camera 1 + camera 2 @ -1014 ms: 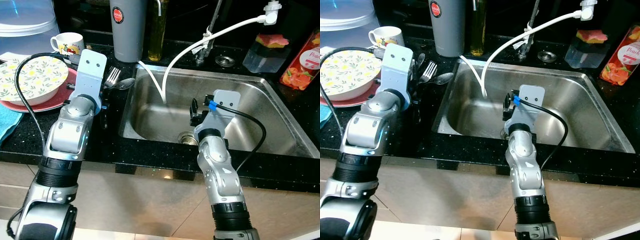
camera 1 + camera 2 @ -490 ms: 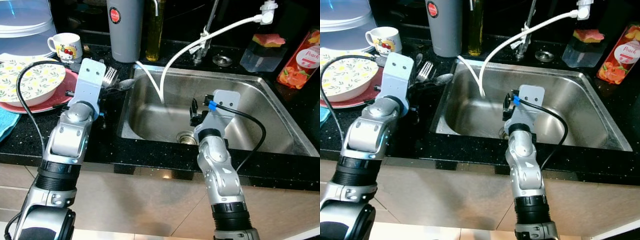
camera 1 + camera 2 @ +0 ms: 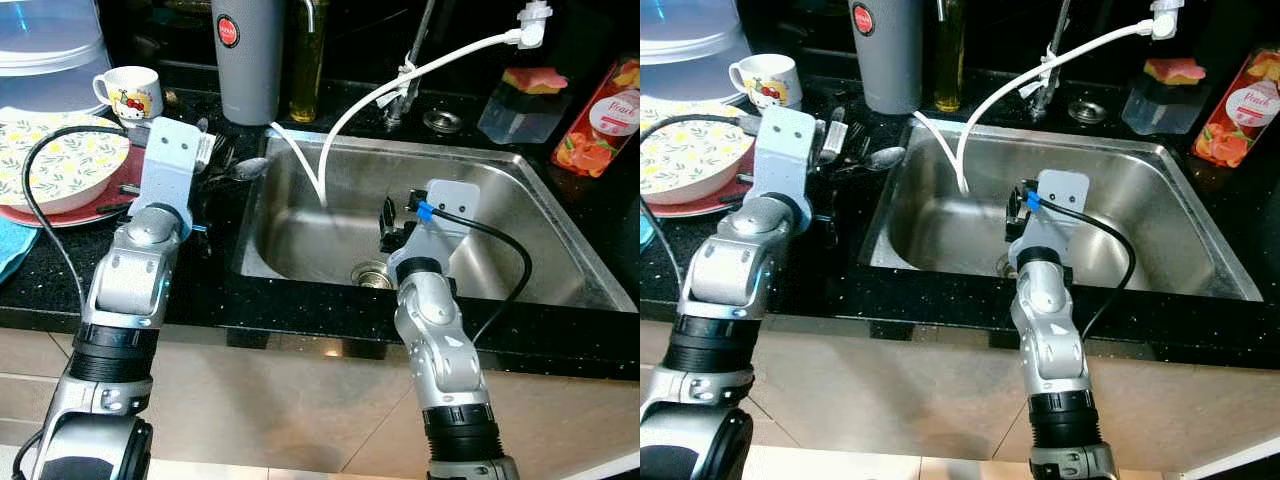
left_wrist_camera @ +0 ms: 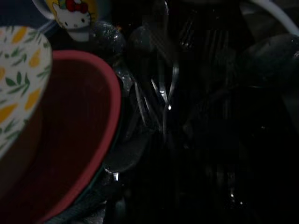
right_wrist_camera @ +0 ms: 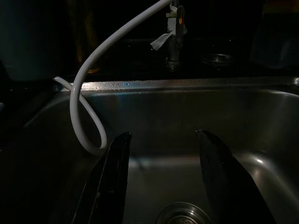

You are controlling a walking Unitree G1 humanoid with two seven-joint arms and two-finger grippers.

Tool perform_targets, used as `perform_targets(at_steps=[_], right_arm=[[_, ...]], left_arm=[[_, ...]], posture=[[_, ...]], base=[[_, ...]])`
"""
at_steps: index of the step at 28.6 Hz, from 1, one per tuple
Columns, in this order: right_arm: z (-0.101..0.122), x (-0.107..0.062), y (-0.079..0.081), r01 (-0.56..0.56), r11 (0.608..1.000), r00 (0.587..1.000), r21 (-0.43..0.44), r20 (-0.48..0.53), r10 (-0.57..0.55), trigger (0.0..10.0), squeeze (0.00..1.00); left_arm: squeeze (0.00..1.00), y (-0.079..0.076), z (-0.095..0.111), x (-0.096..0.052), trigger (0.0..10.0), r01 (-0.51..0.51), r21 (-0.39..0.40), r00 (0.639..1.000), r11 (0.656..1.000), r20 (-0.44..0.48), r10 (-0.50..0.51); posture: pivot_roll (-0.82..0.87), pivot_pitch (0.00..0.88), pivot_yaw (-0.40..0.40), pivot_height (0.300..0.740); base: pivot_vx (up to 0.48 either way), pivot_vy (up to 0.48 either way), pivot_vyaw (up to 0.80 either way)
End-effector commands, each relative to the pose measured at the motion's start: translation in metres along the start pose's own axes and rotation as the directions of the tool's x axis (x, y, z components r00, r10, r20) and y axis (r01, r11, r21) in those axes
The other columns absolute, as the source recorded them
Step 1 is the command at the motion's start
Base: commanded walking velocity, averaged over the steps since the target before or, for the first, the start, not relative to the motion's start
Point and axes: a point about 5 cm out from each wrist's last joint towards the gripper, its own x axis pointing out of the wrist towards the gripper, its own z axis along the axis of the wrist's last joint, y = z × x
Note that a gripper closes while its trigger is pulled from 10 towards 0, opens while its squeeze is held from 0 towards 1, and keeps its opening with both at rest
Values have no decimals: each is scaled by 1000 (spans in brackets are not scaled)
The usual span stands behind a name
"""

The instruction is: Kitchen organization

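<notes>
Right claw (image 5: 161,186) hangs over the steel sink (image 3: 520,200), fingers spread wide, nothing between them, just above the drain (image 3: 374,274). White hose (image 3: 345,130) loops from the tap area down into the sink basin, its end near the left wall.

Left claw sits over the cutlery holder (image 3: 232,165) on the black counter (image 3: 220,290) just left of the sink rim. The wrist mount blocks the fingertips in the head views and the left wrist view is too dark, so cannot tell if that claw is released or clenched. Left wrist view does show spoons and forks (image 4: 159,93) standing in a dark holder on the counter, beside the red plate (image 4: 88,130).

Patterned bowl (image 3: 50,165) sits on the red plate, left of the left arm. Cartoon mug (image 3: 130,92) stands behind them. Grey tumbler (image 3: 245,60) and oil bottle (image 3: 308,60) stand behind the sink's left corner. Sponge on clear holder (image 3: 520,95) and a peach-label bottle (image 3: 600,120) are at the far right of the counter.
</notes>
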Motion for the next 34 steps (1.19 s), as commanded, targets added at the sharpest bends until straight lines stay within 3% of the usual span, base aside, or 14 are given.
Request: perform_targets(at_steps=[1, 6, 7, 9, 15, 19, 21, 30, 34], right_arm=[[-1, -2, -1, 2, 1000, 1000, 1, -8, -2, 10000, 0], [-1, -2, -1, 2, 1000, 1000, 1, -8, -2, 10000, 0], [-1, -2, -1, 3, 1000, 1000, 2, -8, -3, 10000, 0], [-1, -2, -1, 3, 1000, 1000, 2, -8, -3, 10000, 0], [-1, -2, -1, 2, 1000, 1000, 2, -7, -2, 10000, 0], [-1, -2, -1, 3, 1000, 1000, 3, -7, -3, 10000, 0], [-1, -2, -1, 3, 1000, 1000, 3, -5, -3, 10000, 0], [1, -1, -1, 4, 1000, 1000, 5, 1, -4, 10000, 0], [7, 2, -3, 11, 1000, 1000, 10, 20, -11, 10000, 0]], left_arm=[[0, -2, -7, 2, 0, 10, -38, 999, 999, -33, -11], [0, -1, -4, 2, 0, -2, -41, 1000, 999, -24, 1], [0, 1, 2, 2, 10000, -14, -63, 1000, 998, 19, 15], [0, 1, 2, 2, 10000, -14, -63, 1000, 998, 19, 15], [0, 7, 24, -2, 10000, -61, -105, 983, 993, 164, 78], [0, 7, 27, -3, 10000, -54, -117, 980, 992, 186, 75], [0, 2, 36, -7, 10000, 4, -142, 969, 990, 245, 31], [0, -9, 49, -14, 10000, 112, -181, 939, 977, 341, -44], [0, -27, 54, -23, 10000, 274, -169, 896, 947, 402, -188]], posture=[[243, 59, -78, 740], [241, 58, -77, 740], [242, 59, -77, 740], [242, 59, -77, 740], [242, 59, -78, 740], [242, 59, -78, 740], [243, 58, -78, 740], [243, 55, -78, 740], [245, 45, -77, 740]], base=[[0, 0, 0], [0, 0, 0], [0, 0, 0], [0, 0, 0], [0, 0, 0], [0, 0, 0], [0, 0, 0], [0, 0, 0], [0, 0, 0]])
